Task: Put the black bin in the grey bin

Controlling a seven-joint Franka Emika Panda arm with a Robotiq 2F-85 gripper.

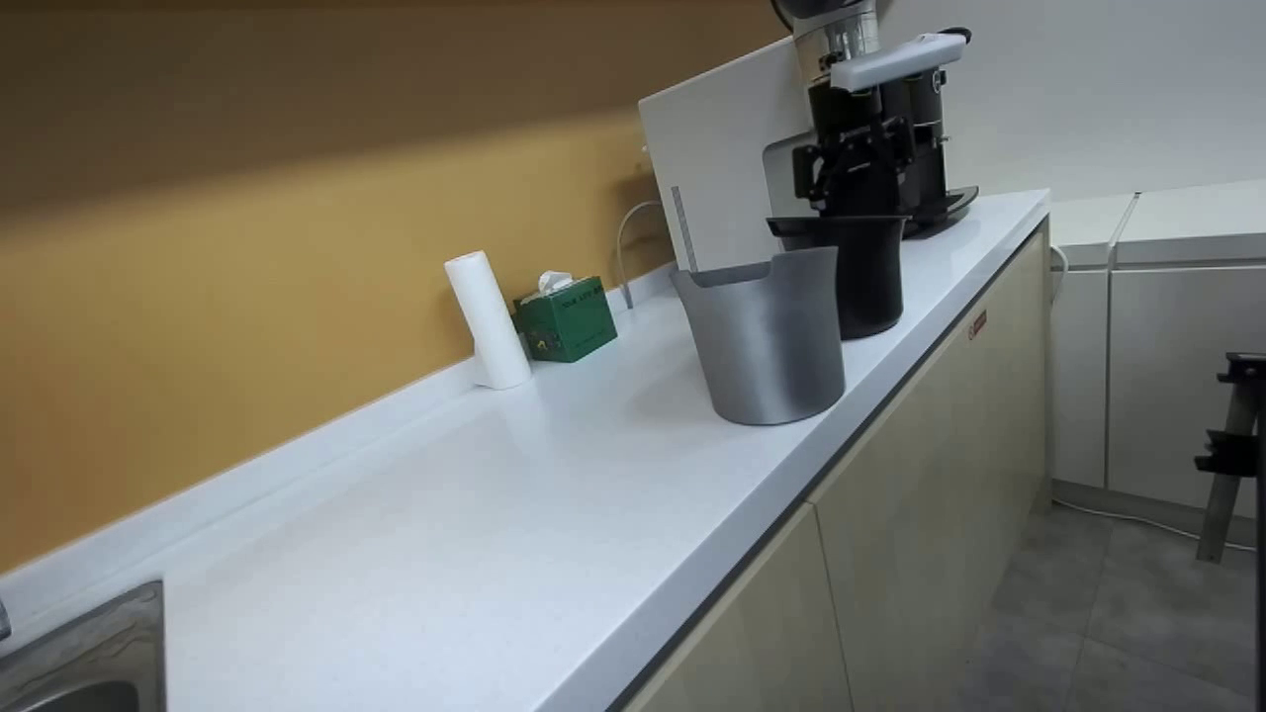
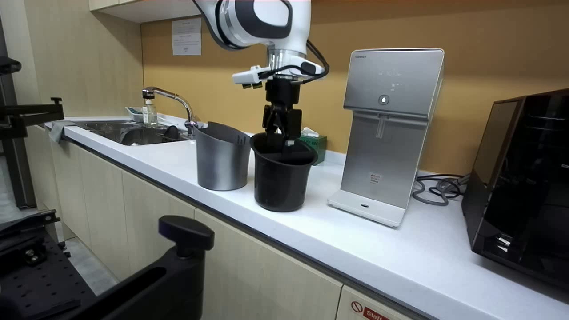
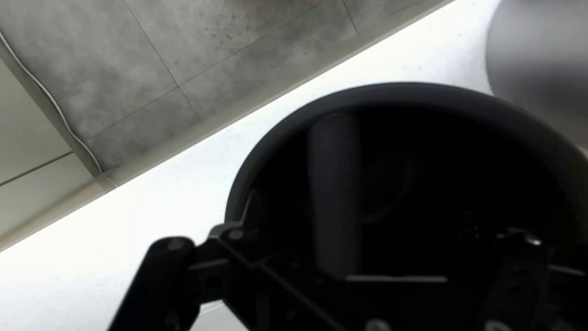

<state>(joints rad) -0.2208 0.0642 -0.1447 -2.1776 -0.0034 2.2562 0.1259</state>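
Observation:
The black bin stands upright on the white counter, shown in both exterior views [image 1: 872, 282] [image 2: 281, 184]. The grey bin, with a cut-out rim, stands upright close beside it, shown in both exterior views [image 1: 776, 346] [image 2: 222, 162]. My gripper [image 2: 282, 141] points straight down into the black bin's mouth, its fingers partly below the rim. In the wrist view the black bin's rim [image 3: 404, 94] curves around my fingers [image 3: 367, 214], which look spread apart with nothing between them. The dark interior hides the fingertips. The grey bin [image 3: 542, 55] shows at the upper right.
A silver water dispenser [image 2: 386, 146] stands near the black bin. A green tissue box [image 1: 569, 318] and a white paper roll [image 1: 490, 321] stand by the wall. A black machine [image 2: 524, 191] and a sink [image 2: 133, 133] are farther along the counter, whose front edge [image 1: 752, 494] is close to both bins.

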